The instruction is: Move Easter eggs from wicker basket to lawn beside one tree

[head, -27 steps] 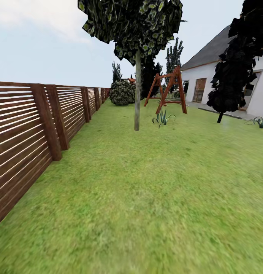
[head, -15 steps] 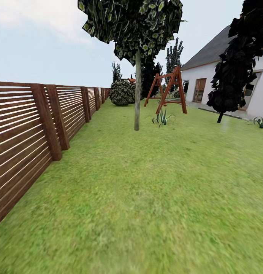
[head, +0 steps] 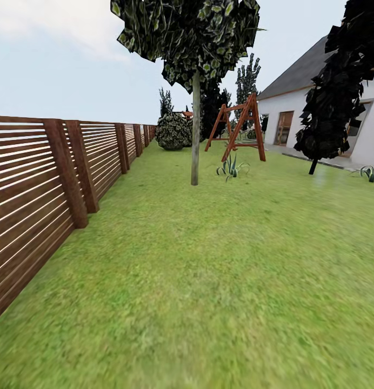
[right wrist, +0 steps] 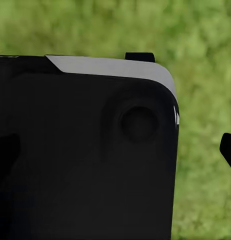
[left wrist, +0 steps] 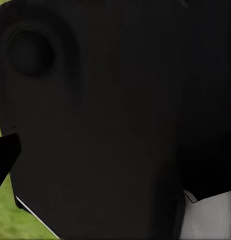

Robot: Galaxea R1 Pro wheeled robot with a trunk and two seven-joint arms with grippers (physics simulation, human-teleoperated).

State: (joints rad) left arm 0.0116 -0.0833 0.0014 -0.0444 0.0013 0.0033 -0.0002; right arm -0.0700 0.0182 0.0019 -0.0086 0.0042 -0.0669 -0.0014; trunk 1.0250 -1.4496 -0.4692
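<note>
The tree (head: 195, 129), slim pale trunk under dark blocky foliage, is seen standing far ahead on the lawn (head: 208, 281), slightly right of centre. A slatted wooden fence (head: 57, 173) is set along the left, a red-brown swing frame (head: 238, 129) just beyond the tree to the right, and a white house (head: 295, 113) far right. Dark robot housing (left wrist: 105, 125) is shown over grass in both wrist views; whether the fingers are released or clenched cannot be told.
</note>
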